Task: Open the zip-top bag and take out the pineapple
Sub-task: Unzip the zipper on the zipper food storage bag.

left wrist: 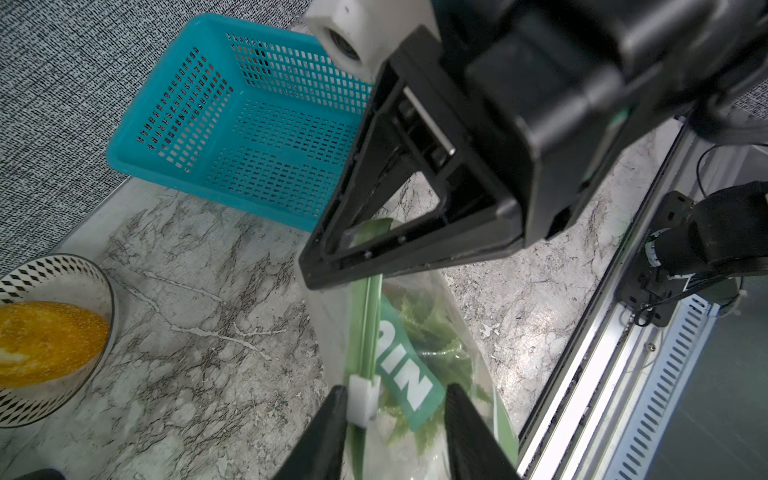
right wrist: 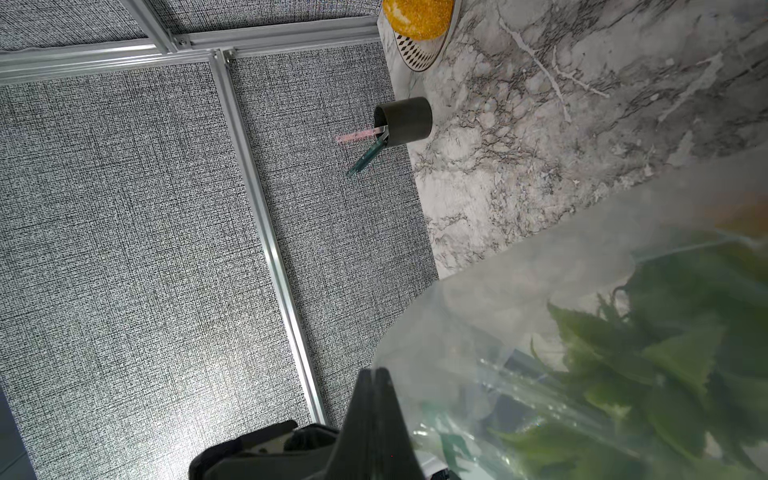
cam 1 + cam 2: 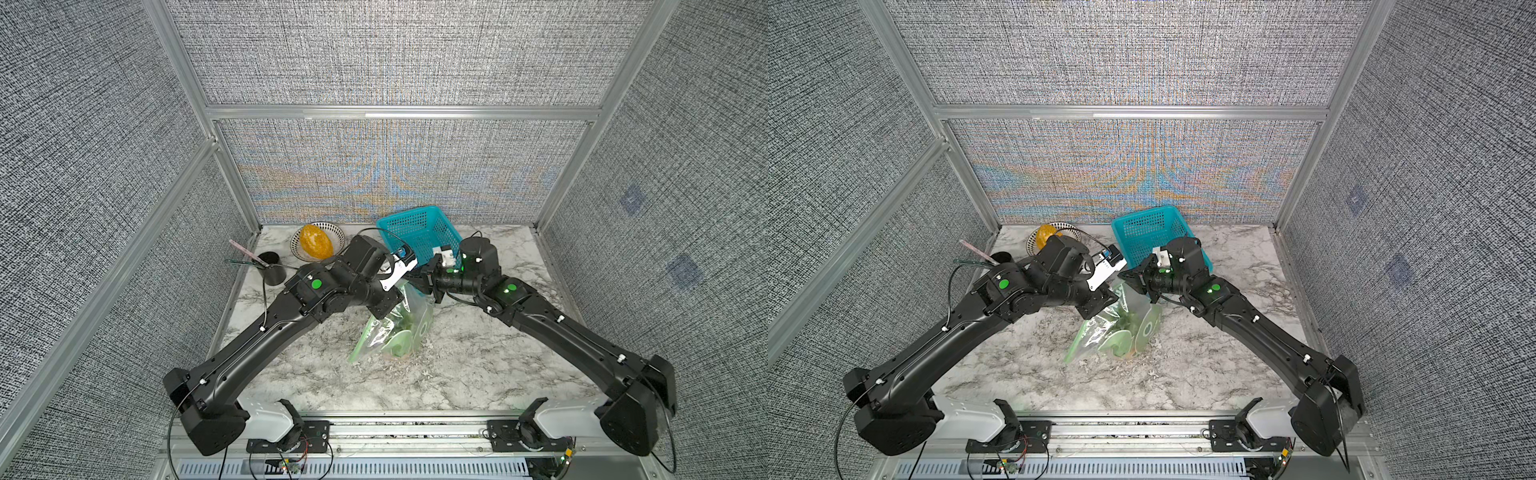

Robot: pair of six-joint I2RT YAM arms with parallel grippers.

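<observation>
Clamped shut on the zip-top bag's [image 3: 390, 332] corner, the right tool [image 1: 320, 270] holds it upright mid-tabletop [image 3: 457, 365], pineapple [image 1: 436, 332] inside; the zip strip [image 1: 365, 328] runs straight to the part-open left tool [image 1: 395, 424], which straddles the slider [image 1: 363, 399] ungripped.

The zip-top bag [image 3: 388, 336] stands mid-table [image 3: 478, 374], with the pineapple [image 1: 432, 332] in it. My left gripper [image 1: 395, 388] straddles the bag's upper edge from the left. My right gripper [image 2: 375, 376] meets that same edge from the right. Behind the bag, by the far wall, sits the basket [image 3: 415, 232]. Left of the basket stands the bowl [image 3: 337, 237], with the oval fruit [image 3: 316, 241] in it. The cup [image 3: 272, 272] stands left of the bowl and slightly nearer.
</observation>
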